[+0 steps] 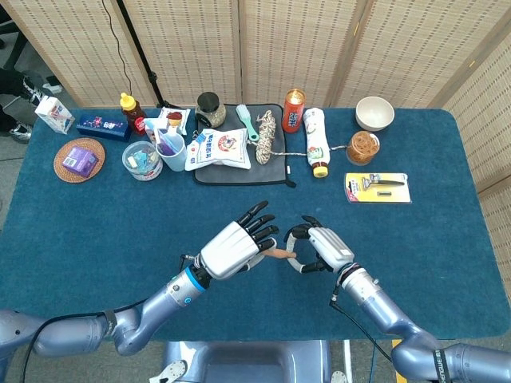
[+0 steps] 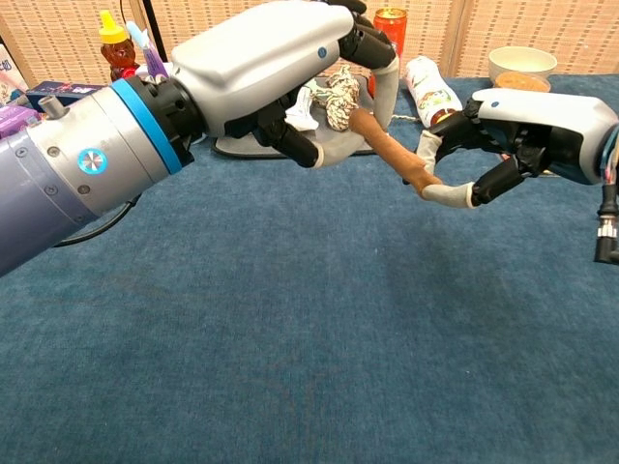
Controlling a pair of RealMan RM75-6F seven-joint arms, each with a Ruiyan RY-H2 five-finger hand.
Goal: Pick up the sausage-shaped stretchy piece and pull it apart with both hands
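Note:
The brown sausage-shaped stretchy piece (image 2: 392,153) (image 1: 279,254) hangs in the air above the blue table, slanting down from left to right. My left hand (image 2: 280,72) (image 1: 235,246) pinches its upper left end between thumb and fingers. My right hand (image 2: 527,135) (image 1: 319,250) pinches its lower right end, the other fingers spread. Both hands sit near the table's front middle, close together, with the piece spanning the short gap between them.
At the back stand a grey mat (image 1: 239,169) with a snack bag, brush and rope, an orange can (image 1: 294,110), a lying bottle (image 1: 315,142), a white bowl (image 1: 374,113), a razor pack (image 1: 378,187), a cup (image 1: 171,152) and a honey bottle (image 1: 128,107).

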